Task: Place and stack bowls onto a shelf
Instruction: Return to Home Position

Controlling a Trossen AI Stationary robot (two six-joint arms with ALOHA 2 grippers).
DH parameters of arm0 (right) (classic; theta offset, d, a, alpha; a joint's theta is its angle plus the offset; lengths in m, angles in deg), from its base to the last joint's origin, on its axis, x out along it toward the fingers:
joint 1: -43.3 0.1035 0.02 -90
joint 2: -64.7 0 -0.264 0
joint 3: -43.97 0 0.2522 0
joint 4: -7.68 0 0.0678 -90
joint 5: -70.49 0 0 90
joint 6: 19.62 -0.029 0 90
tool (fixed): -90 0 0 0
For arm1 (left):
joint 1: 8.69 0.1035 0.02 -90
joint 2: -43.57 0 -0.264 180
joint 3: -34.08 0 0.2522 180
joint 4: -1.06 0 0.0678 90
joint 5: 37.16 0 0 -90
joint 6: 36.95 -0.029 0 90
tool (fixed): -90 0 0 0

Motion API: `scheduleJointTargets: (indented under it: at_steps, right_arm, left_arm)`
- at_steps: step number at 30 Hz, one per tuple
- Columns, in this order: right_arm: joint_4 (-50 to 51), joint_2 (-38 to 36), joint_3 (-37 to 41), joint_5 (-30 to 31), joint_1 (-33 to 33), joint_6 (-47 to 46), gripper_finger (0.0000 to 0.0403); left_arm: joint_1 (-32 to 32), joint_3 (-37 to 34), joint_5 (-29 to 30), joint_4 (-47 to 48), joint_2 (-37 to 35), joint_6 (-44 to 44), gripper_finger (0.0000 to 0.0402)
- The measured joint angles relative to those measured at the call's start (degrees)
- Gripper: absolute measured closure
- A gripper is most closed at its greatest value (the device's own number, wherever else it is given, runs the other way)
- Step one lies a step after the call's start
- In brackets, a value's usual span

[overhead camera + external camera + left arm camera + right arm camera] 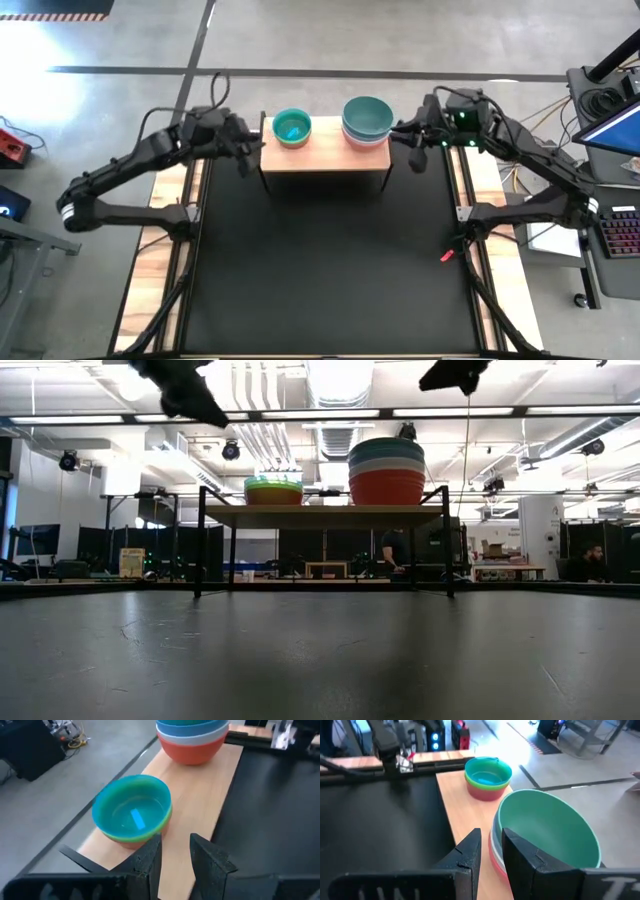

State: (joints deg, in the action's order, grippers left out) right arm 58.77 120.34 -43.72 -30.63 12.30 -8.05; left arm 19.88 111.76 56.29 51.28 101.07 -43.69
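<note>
Bowls sit stacked on the shelf at 12 o'clock of the table: blue-topped stack toward 9, teal-topped stack toward 3. Left gripper at the shelf's 9 o'clock, right gripper at its 3, both slightly parted and empty.

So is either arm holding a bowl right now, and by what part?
Nothing is held. The left tool and the right tool are both empty and slightly open; the bowls sit stacked on the shelf.
</note>
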Motion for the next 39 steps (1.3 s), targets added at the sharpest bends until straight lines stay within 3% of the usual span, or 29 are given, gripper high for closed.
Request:
scheduleJointTargets:
  at_steps: [10, 19, 29, 39]
  right_arm:
    - [-13.11, -11.34, 20.77, 0.01, 2.55, -6.77, 0.0337]
    - [-27.84, -19.87, 38.01, 0.17, 6.95, -13.5, 0.0337]
    - [-42.54, -25.14, 52.92, 0.63, 10.47, -16.49, 0.0337]
    - [-67.41, -25.53, 69.67, 1.53, 12.31, -22.16, 0.0337]
  left_arm:
    - [-4.15, -25.62, -0.06, -21.79, -14.58, 9.33, 0.0318]
    - [-12.36, -41.75, -2.31, -47.54, -17.4, 10.88, 0.0318]
    - [-16.98, -54.33, -0.97, -67.21, -16.46, 14.29, 0.0318]
    - [-16.96, -59.04, -0.91, -70.35, -16.33, 15.65, 0.0318]
